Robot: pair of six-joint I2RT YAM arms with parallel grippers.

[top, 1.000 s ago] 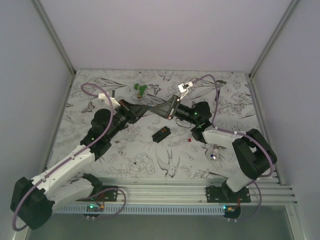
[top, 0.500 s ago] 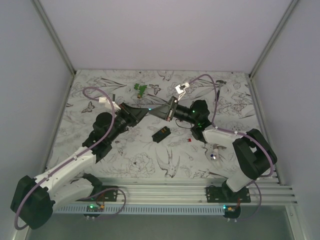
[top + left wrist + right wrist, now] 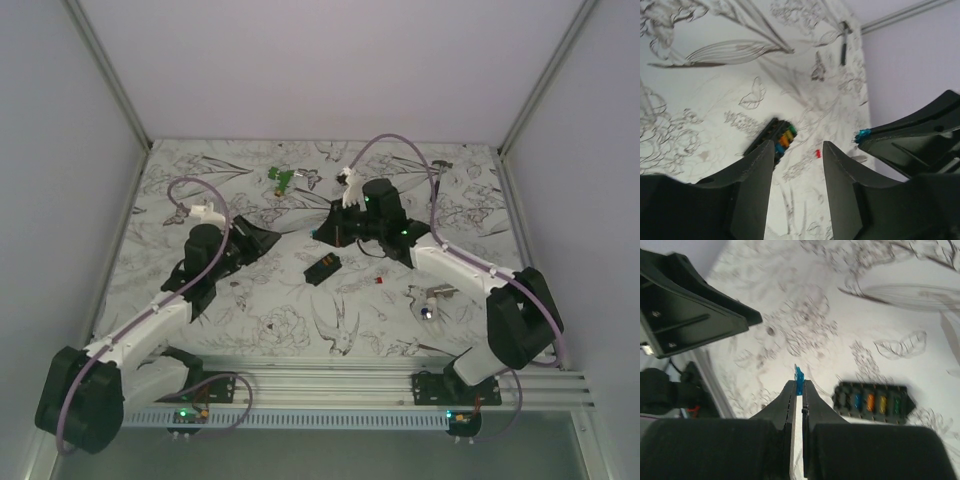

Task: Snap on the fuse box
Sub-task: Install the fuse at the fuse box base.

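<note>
Currently: left claw (image 3: 797, 146) released, right claw (image 3: 800, 386) clenched on a small blue piece (image 3: 799, 374)

Left side first. My left claw hangs above the patterned table (image 3: 250, 310) with its fingers parted and nothing between them. In its wrist view the fuse box (image 3: 322, 268) lies beyond one finger, partly hidden by it, with coloured inserts showing in its top face.

Centre. The fuse box rests flat on the table, set at an angle and free of both claws. It lies just nearer the arm bases than my right claw. My right claw is held above the table, fingers pressed almost together on the small blue piece, which stands out past the tips. The two claws face each other, apart.

Right side. A tiny red piece (image 3: 380, 281) lies near the fuse box, not touching it. Further right sits a white-silver thing (image 3: 428, 300) with a blue dot, well apart from the fuse box.
</note>
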